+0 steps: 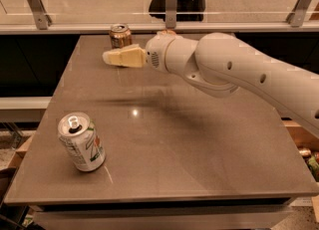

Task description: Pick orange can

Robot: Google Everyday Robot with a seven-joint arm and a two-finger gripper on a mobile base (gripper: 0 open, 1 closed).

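The orange can [120, 35], bronze with a silver top and pull tab, stands upright at the far edge of the brown table [164, 139], left of centre. My gripper [106, 58], cream-coloured on a white arm [224, 67], reaches in from the right and points left. It sits just in front of the can and a little below its top, covering the can's lower part. I cannot tell whether it touches the can.
A white-and-green can [82, 142] stands upright near the front left of the table. A glass rail with metal posts [171, 0] runs behind the far edge. A dark chair [172, 2] shows beyond the glass.
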